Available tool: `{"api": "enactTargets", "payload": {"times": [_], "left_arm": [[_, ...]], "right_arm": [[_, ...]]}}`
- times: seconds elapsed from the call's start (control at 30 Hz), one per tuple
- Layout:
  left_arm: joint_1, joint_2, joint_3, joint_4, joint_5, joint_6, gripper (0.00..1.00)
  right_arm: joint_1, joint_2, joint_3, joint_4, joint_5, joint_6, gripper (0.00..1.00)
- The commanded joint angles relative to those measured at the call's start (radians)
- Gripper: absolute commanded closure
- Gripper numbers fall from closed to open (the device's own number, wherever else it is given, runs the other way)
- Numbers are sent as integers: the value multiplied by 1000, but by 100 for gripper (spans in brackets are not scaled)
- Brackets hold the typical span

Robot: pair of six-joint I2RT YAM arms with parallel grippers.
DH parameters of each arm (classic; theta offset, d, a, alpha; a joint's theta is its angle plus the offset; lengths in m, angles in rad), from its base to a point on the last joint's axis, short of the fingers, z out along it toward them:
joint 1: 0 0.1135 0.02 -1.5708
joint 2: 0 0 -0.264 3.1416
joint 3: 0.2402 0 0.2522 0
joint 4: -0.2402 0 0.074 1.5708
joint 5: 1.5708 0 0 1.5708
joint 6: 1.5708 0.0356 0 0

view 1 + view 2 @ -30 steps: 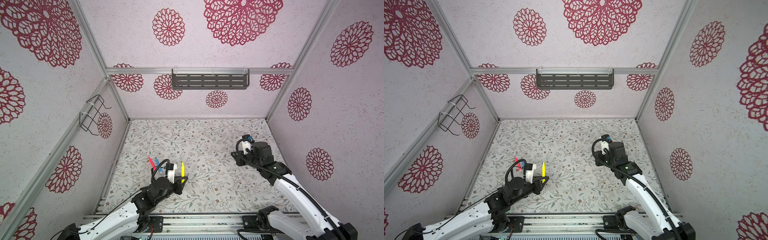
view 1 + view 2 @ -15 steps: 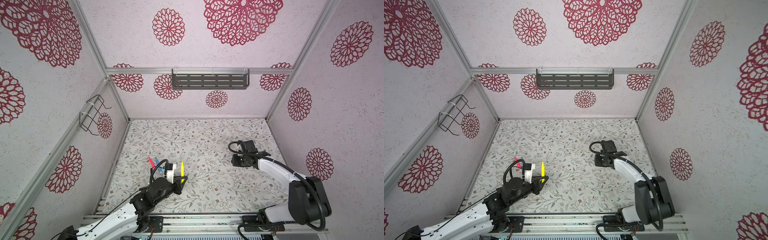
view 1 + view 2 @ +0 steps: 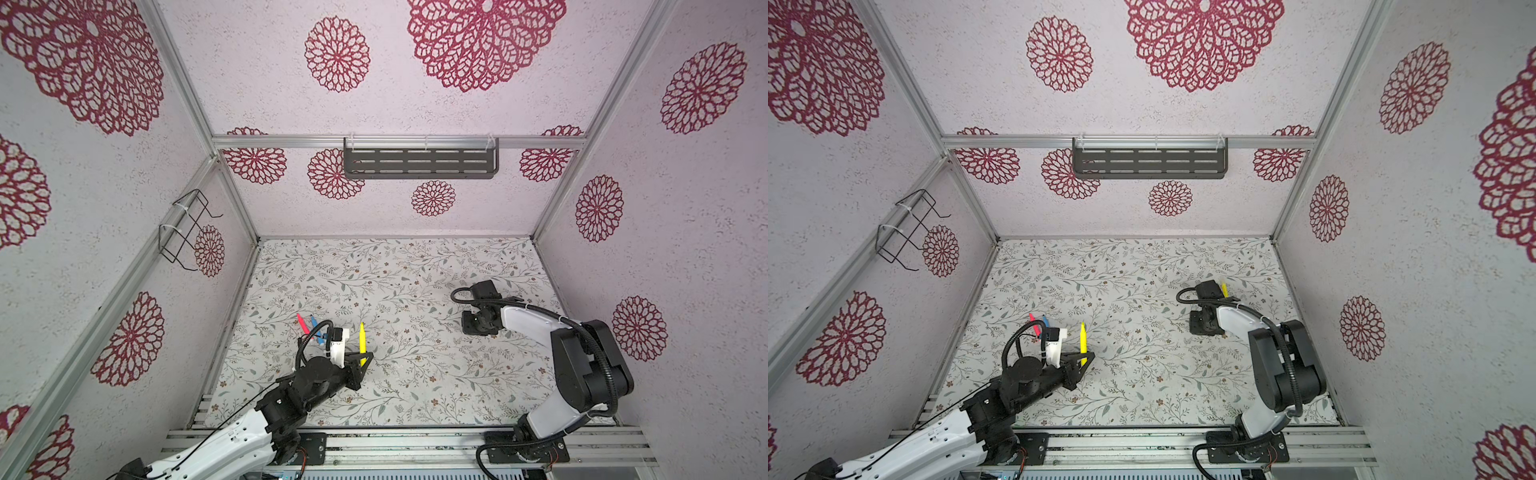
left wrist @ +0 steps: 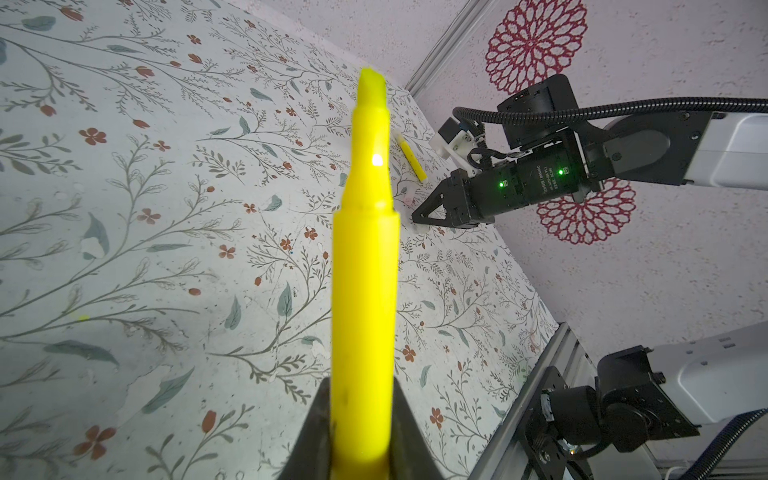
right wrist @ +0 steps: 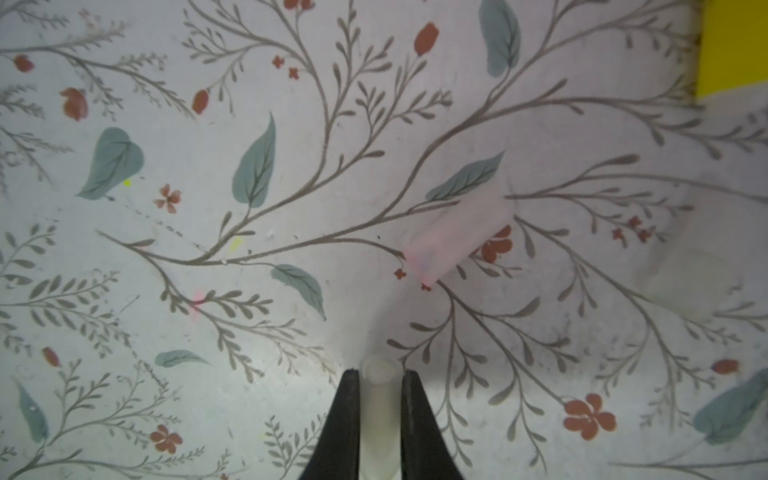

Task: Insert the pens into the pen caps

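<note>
Left wrist view: nearest, the left gripper (image 4: 360, 399) has its fingers clamped on a yellow pen (image 4: 363, 291), tapered tip pointing away. Farther off, the right gripper (image 4: 419, 216) is low over the table (image 4: 166, 270). Its wrist view shows it pinching 1 clear cap (image 5: 376, 415), whose end pokes just past the fingertips. Beyond lie a pink-tinted loose cap (image 5: 455, 241) and a 2nd yellow pen (image 4: 411, 160). To do this well, I would raise the cap, face its mouth to the tip, line both on 1 axis, then push straight. Any skew risks the cap slipping.
</note>
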Motion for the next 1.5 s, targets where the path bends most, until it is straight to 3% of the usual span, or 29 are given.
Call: {"api": "enactTargets", "payload": {"times": [0.0, 0.1, 0.23, 0.3, 0.57, 0.87, 1.0, 1.47], "left_arm": [[-12, 4, 1, -2, -9, -5, 100], [-11, 2, 3, -2, -12, -5, 100], [-11, 0, 1, -3, -13, -5, 100], [-11, -1, 1, -5, -13, -6, 100], [-12, -7, 5, -14, -18, 3, 100], [-11, -32, 2, -31, -18, 6, 100], [-11, -66, -5, -53, -22, 4, 100], [-11, -152, -23, -117, -41, -11, 100]], "right_arm": [[-4, -2, 13, -8, 45, -10, 98], [-4, 3, 10, -6, 47, -11, 92], [-5, 1, 18, -12, 37, -16, 67], [-4, -11, 23, -20, 39, -15, 64], [-20, -110, 97, -109, 143, -22, 63], [-208, -128, 135, -138, 171, 59, 63], [-283, -61, 175, -203, 164, 112, 62], [-303, 50, 191, -133, 64, 112, 62]]}}
